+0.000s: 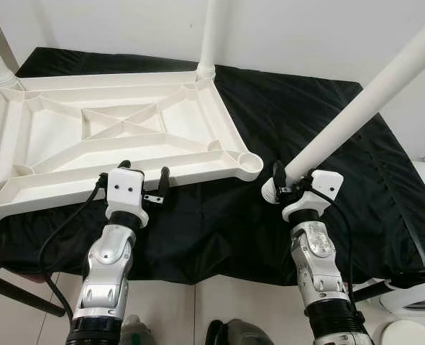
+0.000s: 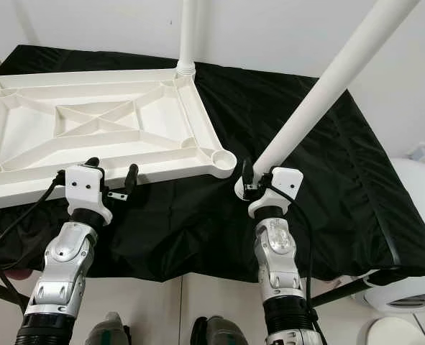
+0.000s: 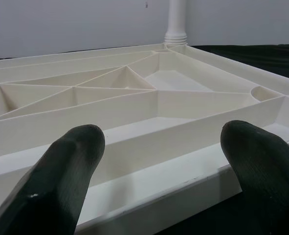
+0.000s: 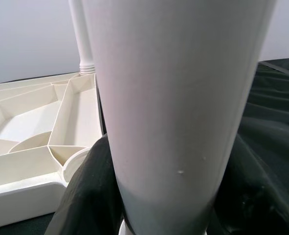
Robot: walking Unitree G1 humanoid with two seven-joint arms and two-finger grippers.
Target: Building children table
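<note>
We are working on the upturned white ribbed plastic tabletop (image 1: 119,129), lying on the black-draped desk (image 1: 320,115) just ahead of our left hand (image 1: 142,180). Two white legs (image 1: 211,36) are already standing in its far corners; the near corner socket (image 1: 249,162) is waiting empty. Our right hand (image 1: 293,185) is clamping the long white plastic leg (image 1: 370,100), tilted beside that socket. Our left hand's fingers (image 3: 68,161) are spread apart at the tabletop's near rim.
</note>
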